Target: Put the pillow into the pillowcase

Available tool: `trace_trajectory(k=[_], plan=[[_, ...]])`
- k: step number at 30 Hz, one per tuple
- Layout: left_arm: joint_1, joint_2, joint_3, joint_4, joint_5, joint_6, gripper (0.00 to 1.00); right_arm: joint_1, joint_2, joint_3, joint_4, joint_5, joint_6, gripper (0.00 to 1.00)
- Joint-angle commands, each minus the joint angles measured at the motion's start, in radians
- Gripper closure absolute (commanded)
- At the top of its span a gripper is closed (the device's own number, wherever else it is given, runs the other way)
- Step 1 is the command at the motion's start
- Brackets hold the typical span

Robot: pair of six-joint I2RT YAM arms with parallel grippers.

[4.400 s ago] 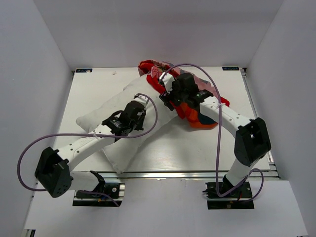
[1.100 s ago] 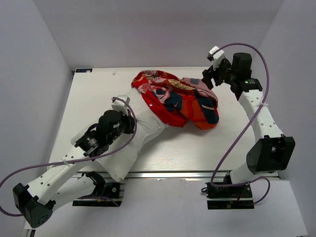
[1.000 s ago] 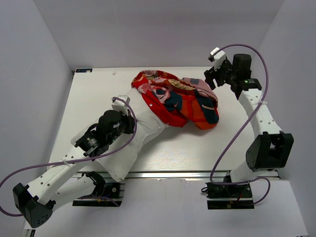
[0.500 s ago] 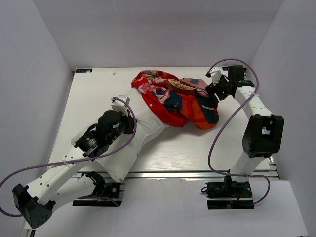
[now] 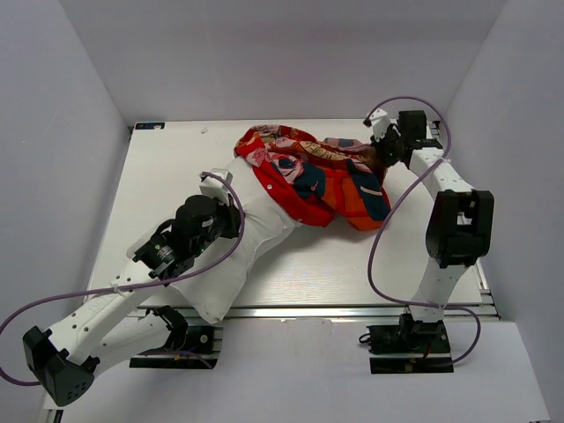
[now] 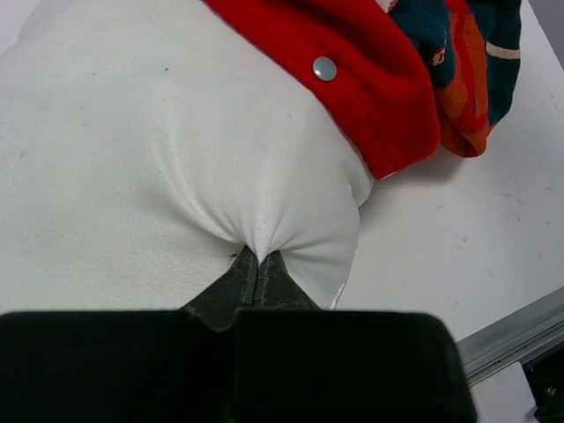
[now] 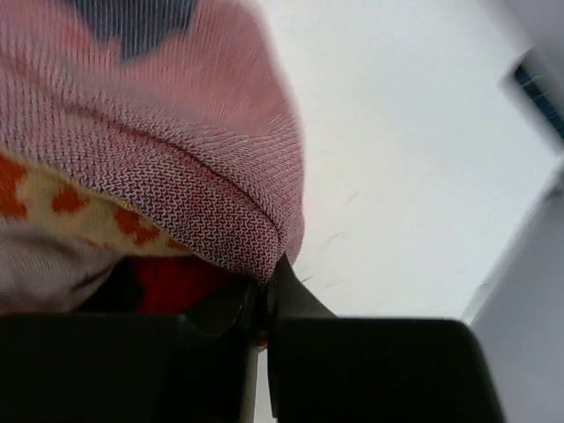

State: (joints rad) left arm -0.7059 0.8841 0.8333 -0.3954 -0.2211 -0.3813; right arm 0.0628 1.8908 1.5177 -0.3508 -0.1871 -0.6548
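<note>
A white table [image 5: 167, 167] sits inside plain pale walls, with my 2 arms bolted at its near edge. The pillow [image 5: 231, 264] lies on it slantwise, 1 corner close to the near edge by my left base and its body running up toward the middle of the table. Its far end disappears under the pillowcase [image 5: 313, 176], which is heaped in a crumpled red-orange mound from the middle toward the far right, with navy patches and pink figures showing on top. How much of the pillow is actually inside the cover I cannot tell.

My left gripper [image 6: 257, 264] is pinched tight on the pillow. The 2 fingers meet with a small peak of white fabric caught between them, and creases fan out from that spot. Just beyond the pinch, the red hem of the pillowcase lies across the pillow, with 1 metal snap [image 6: 324, 68] on it.

My right gripper [image 7: 263, 286] is at the far right edge of the mound. Its fingers are closed together on a fold of the pillowcase, and the faded pink reverse side drapes over them. Bare table lies just beyond that fold.
</note>
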Motion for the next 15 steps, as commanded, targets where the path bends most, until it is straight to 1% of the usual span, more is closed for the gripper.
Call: trace_trajectory(k=[1,2,3,5,6,7,8,9,10,11,12,13,14,15], plan=[[0.002,-0.014,0.052,0.076,0.026,0.004,1.00,0.055,-0.130,0.033,0.321,0.064,-0.012,1.00],[0.002,-0.013,0.047,0.081,0.034,0.008,1.00,0.092,-0.142,0.015,0.391,0.084,-0.031,1.00],[0.002,-0.010,0.046,0.085,0.045,0.010,1.00,0.110,-0.141,0.010,0.512,0.103,-0.038,1.00],[0.002,-0.007,0.046,0.095,0.052,0.016,1.00,0.173,-0.101,0.021,0.607,0.171,-0.054,1.00],[0.002,-0.005,0.046,0.098,0.057,0.018,1.00,0.193,-0.076,0.062,0.675,0.202,-0.071,1.00],[0.002,-0.004,0.046,0.101,0.058,0.021,1.00,0.230,-0.043,0.093,0.702,0.286,-0.084,1.00],[0.002,-0.004,0.044,0.102,0.063,0.022,1.00,0.247,0.049,0.139,0.710,0.335,-0.101,0.99],[0.002,-0.002,0.046,0.104,0.071,0.022,1.00,0.258,0.101,0.274,0.685,0.389,-0.112,0.94],[0.002,-0.001,0.046,0.108,0.075,0.022,1.00,0.265,0.163,0.362,0.650,0.494,-0.109,0.84],[0.002,0.000,0.046,0.110,0.078,0.019,1.00,0.270,0.285,0.459,0.606,0.546,-0.108,0.58],[0.002,0.001,0.044,0.112,0.083,0.016,1.00,0.269,0.339,0.561,0.551,0.587,-0.106,0.46],[0.002,0.000,0.044,0.119,0.089,0.013,1.00,0.267,0.390,0.751,0.445,0.625,-0.085,0.38],[0.003,-0.002,0.044,0.124,0.092,0.007,1.00,0.255,0.434,0.813,0.399,0.658,-0.069,0.29],[0.003,-0.004,0.044,0.130,0.097,0.001,1.00,0.247,0.429,0.838,0.374,0.660,-0.056,0.24]])
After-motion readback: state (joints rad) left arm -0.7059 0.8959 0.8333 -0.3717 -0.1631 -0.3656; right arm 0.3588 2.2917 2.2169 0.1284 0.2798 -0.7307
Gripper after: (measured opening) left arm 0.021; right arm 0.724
